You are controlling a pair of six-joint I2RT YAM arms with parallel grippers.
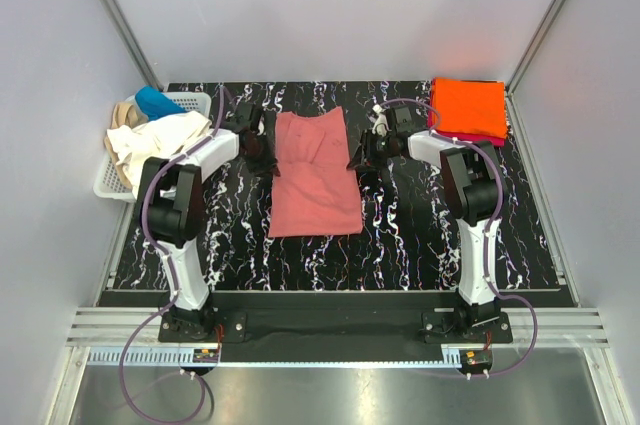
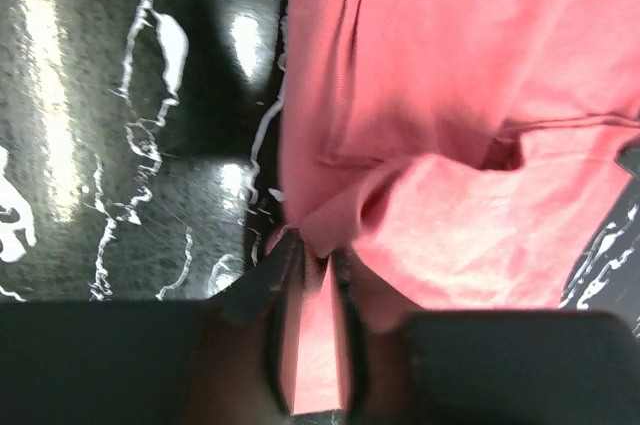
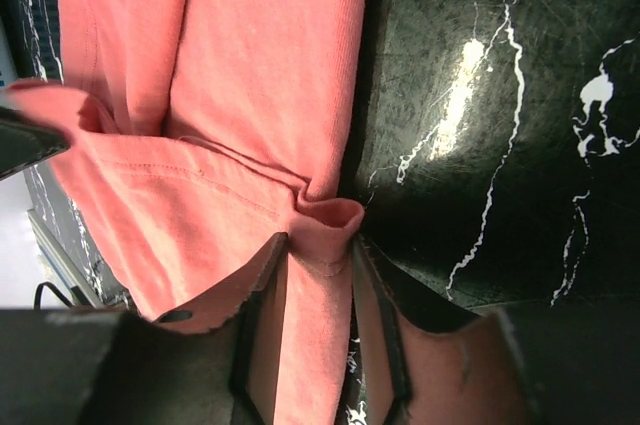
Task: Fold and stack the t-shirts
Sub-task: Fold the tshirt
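Between the jaws of the left gripper (image 2: 312,263) a fold of the salmon-pink t-shirt (image 1: 315,170) sits pinched, while another fold lies inside the right gripper (image 3: 318,250), clamped or loose I cannot tell.

White plastic lattice basket (image 1: 104,185) sits at far-left corner of black, white-veined tabletop (image 1: 420,235); grey walls (image 1: 330,5) surround.

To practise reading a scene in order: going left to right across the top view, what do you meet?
White basket → left hand → salmon-pink t-shirt → right hand → folded orange t-shirt.
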